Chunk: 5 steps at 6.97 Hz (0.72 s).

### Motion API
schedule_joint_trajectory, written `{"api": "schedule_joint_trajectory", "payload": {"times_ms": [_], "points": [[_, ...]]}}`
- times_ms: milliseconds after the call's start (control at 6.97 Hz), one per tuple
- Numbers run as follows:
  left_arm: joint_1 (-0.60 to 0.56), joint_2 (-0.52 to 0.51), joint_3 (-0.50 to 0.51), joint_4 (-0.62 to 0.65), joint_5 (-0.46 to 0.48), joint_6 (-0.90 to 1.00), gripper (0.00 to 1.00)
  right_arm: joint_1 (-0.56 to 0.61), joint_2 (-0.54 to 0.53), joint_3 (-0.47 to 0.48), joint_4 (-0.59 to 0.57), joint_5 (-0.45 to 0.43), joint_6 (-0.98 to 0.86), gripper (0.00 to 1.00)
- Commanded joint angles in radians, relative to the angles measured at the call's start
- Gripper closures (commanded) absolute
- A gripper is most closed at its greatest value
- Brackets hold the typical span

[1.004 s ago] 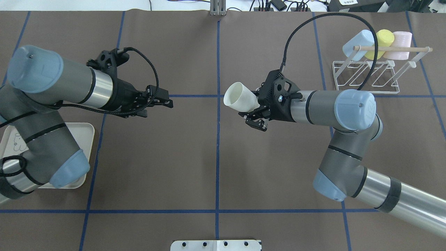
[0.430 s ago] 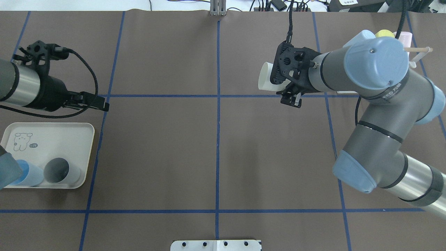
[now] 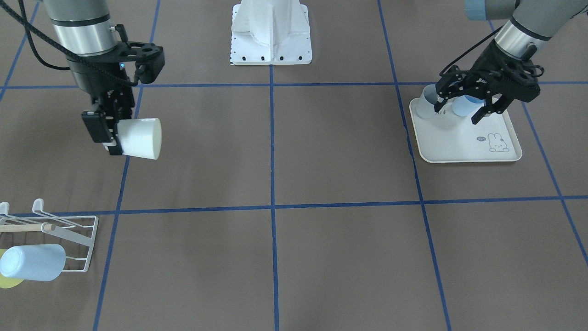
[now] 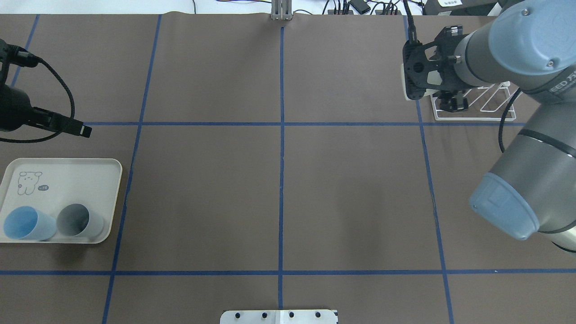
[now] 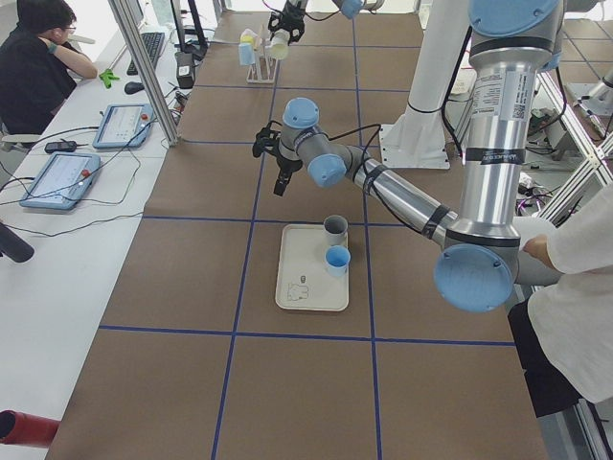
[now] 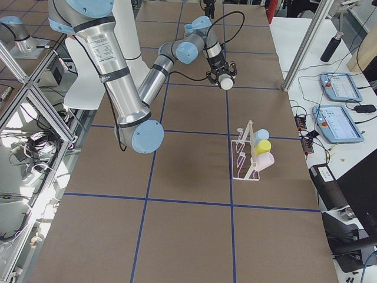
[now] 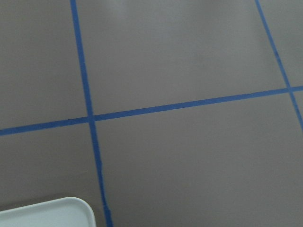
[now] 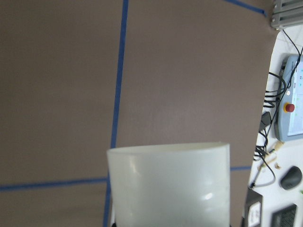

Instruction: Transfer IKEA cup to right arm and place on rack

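The right tool point(image 3: 110, 138) pinches the white cup point(image 3: 139, 138) by its base. The cup lies sideways in the air, mouth toward the table's middle, apparently just short of the rack point(image 3: 87, 239), though its height makes that hard to judge. The rack carries three other cups point(image 6: 261, 147). The left tool point(image 3: 458, 115) hangs spread near the tray point(image 4: 67, 171), which holds a blue cup point(image 4: 24, 223) and a grey cup point(image 4: 78, 219).

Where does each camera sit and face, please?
Front: opposite robot, looking down; left gripper, right gripper.
Overhead: behind robot, looking down; left arm, right arm.
Exterior left: at robot's left; left arm near.
Exterior right: at robot's right; right arm near.
Left wrist: down at tray corner; no gripper.
Right wrist: past held white cup.
Shared: front, overhead show rack.
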Motion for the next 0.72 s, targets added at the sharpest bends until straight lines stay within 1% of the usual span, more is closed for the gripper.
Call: {"api": "schedule_joint_trajectory", "payload": {"times_ms": [0, 143, 287, 430, 574], "points": [[-0.012, 0.005, 0.017, -0.001, -0.017, 0.011, 0.0, 0.012, -0.008, 0.09, -0.243, -0.293, -0.411, 0.74], [-0.011, 0.005, 0.019, -0.002, -0.017, 0.011, 0.0, 0.013, -0.068, 0.092, -0.243, -0.355, -0.479, 0.77], [-0.011, 0.005, 0.025, -0.002, -0.017, 0.009, 0.0, 0.012, -0.113, 0.092, -0.237, -0.401, -0.483, 0.82], [-0.009, 0.005, 0.028, -0.002, -0.017, 0.005, 0.0, 0.013, -0.148, 0.092, -0.231, -0.406, -0.492, 0.82], [-0.008, 0.002, 0.033, -0.004, -0.019, 0.005, 0.0, 0.018, -0.156, 0.087, -0.223, -0.41, -0.507, 0.82]]}}
